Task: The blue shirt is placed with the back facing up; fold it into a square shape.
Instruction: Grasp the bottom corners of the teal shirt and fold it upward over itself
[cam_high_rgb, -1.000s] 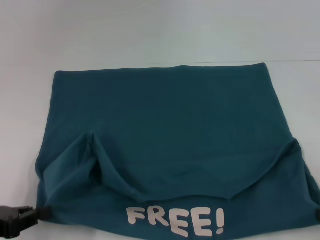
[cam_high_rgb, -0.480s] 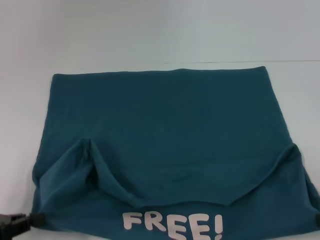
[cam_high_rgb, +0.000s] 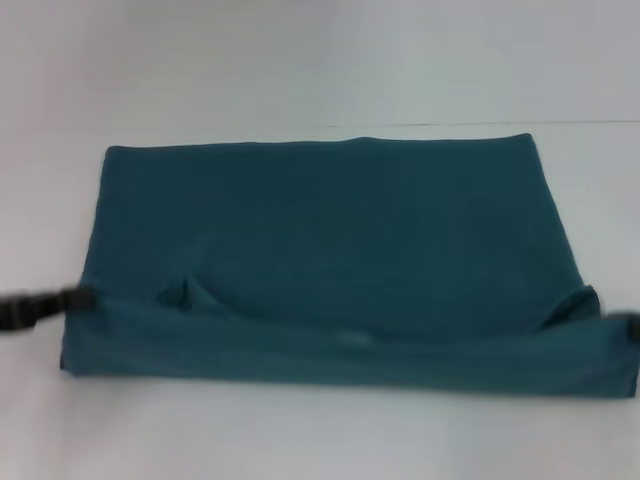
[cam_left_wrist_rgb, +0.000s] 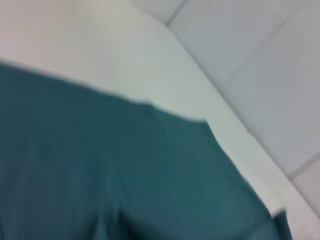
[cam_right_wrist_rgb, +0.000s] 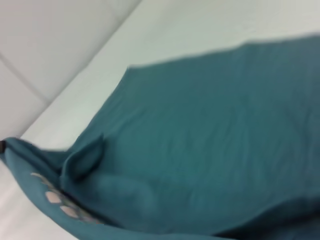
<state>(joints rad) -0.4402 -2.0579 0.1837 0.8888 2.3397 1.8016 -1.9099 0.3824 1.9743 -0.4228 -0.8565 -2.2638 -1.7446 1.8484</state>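
Teal-blue cloth covers most of the white tabletop (cam_high_rgb: 300, 60): the blue shirt (cam_high_rgb: 330, 230) lies spread flat, roughly rectangular, with its far edge straight and its near part turned up and over into a long folded band running from side to side. The left pincer (cam_high_rgb: 72, 300) sits at the shirt's left edge, just where that folded band begins, touching the cloth; it seems to pinch the fold, though motion blur keeps me from telling for sure how its fingers stand. The right pincer (cam_high_rgb: 632, 328) shows only as a dark bit at the shirt's right edge, at the other end of the band, and I cannot tell its state. A small pucker of cloth stands up near each end of the fold. In the right wrist view pale printed letters (cam_right_wrist_rgb: 60, 205) show on the underside of the lifted edge.
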